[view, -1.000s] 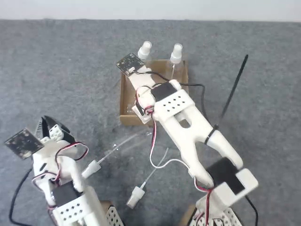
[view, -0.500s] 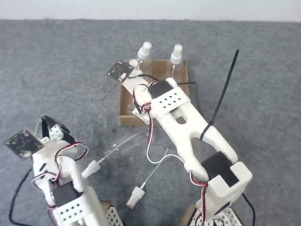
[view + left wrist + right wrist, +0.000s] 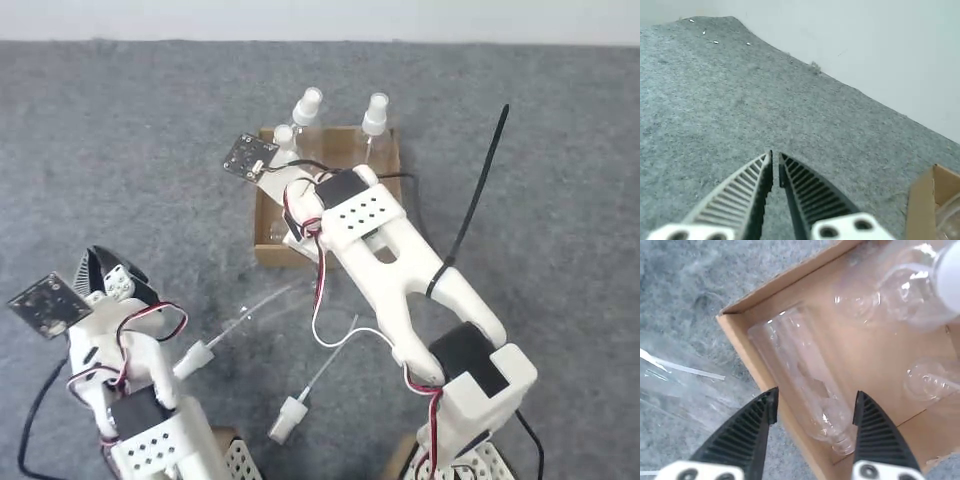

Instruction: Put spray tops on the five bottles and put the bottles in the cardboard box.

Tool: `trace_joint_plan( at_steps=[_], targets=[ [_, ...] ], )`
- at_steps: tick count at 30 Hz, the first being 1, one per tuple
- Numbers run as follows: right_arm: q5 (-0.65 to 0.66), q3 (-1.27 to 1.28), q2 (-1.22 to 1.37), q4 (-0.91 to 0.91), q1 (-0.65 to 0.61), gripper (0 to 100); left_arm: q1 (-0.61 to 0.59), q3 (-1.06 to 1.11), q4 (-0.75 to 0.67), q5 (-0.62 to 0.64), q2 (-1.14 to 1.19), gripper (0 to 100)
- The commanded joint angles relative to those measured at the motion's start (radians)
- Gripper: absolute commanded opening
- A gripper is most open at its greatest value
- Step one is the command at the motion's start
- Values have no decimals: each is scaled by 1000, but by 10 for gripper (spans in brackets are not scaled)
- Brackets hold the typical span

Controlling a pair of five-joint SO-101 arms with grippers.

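Observation:
The cardboard box (image 3: 392, 150) sits mid-table, and two capped clear bottles (image 3: 307, 106) (image 3: 375, 113) stand along its far wall. A third white top (image 3: 284, 133) shows at the box's far-left corner. My right arm (image 3: 370, 225) leans over the box. In its wrist view my right gripper (image 3: 815, 397) is open, its fingers astride a clear bottle (image 3: 800, 375) that leans in a corner of the box (image 3: 735, 325) without touching them. Another capped bottle (image 3: 912, 287) stands beyond. My left gripper (image 3: 775, 159) (image 3: 100, 268) hangs shut and empty over the carpet at front left.
Two loose spray tops with long dip tubes (image 3: 195, 356) (image 3: 288, 418) lie on the grey carpet between the arm bases. A black strap (image 3: 480, 195) sticks up from the right arm. A corner of the box (image 3: 927, 200) shows in the left wrist view.
The right wrist has turned a little over the box, uncovering the third white top. The left arm has not moved.

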Motion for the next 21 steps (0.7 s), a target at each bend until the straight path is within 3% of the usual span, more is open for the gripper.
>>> trace_joint_plan(
  at_steps=[1,21],
  targets=[
    [12,-80,-25,-13,24,191,-2,-13,-32,5,-15,12],
    [15,-160,156,27,31,191,-2,-13,-32,5,-15,12]
  ],
)
